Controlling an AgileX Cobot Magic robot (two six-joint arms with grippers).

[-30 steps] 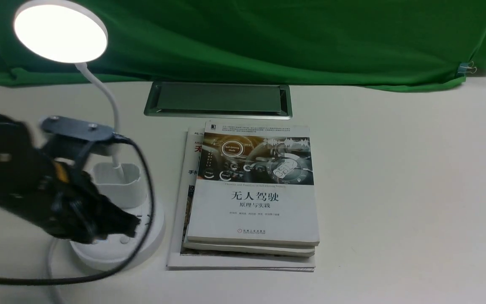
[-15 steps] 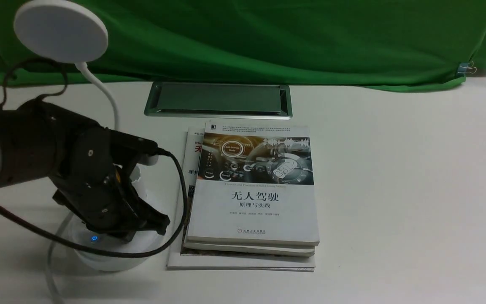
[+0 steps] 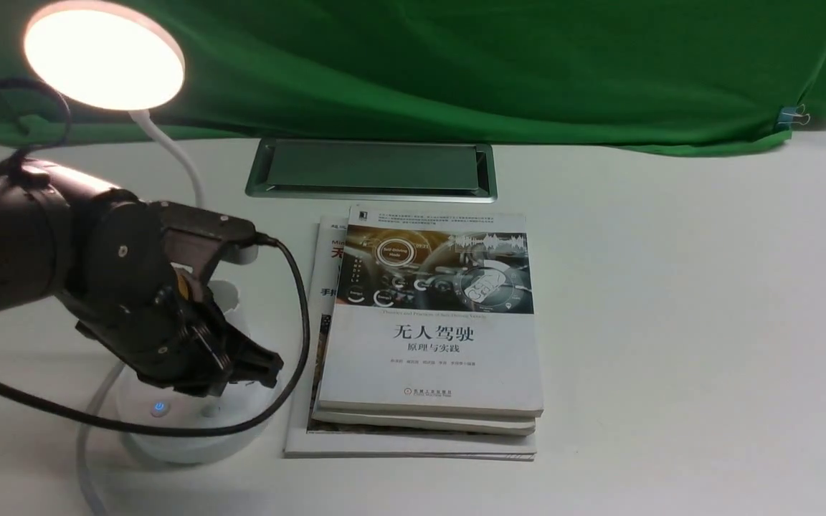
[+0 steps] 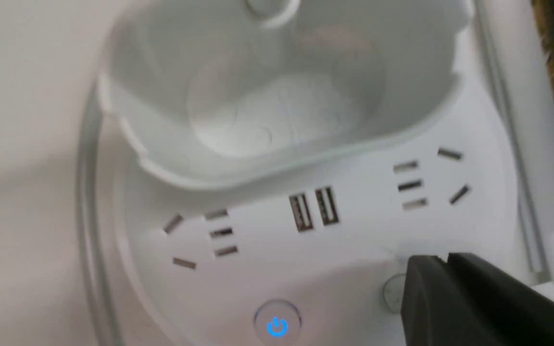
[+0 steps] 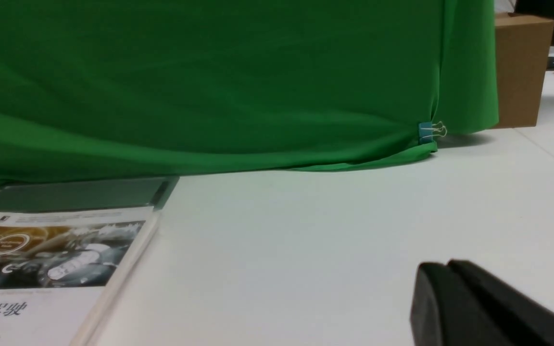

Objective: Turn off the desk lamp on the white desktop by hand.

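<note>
The desk lamp stands at the left of the white desktop. Its round disc head glows with warm light. My left gripper is shut and empty, hovering just over the lamp's round base. In the left wrist view the gripper has its tips over a plain round button, and the blue power button glows beside it. The square cup stands behind the sockets. My right gripper is shut and empty above bare desktop; it is out of the front view.
A stack of books lies right of the lamp base. The silver-framed cable hatch sits behind the books. A green cloth hangs at the back with a binder clip. A cardboard box stands far right.
The lamp head was lit white one second ago, dark half a second ago, and now glows warm. My left gripper has come down and shifted over the base.
</note>
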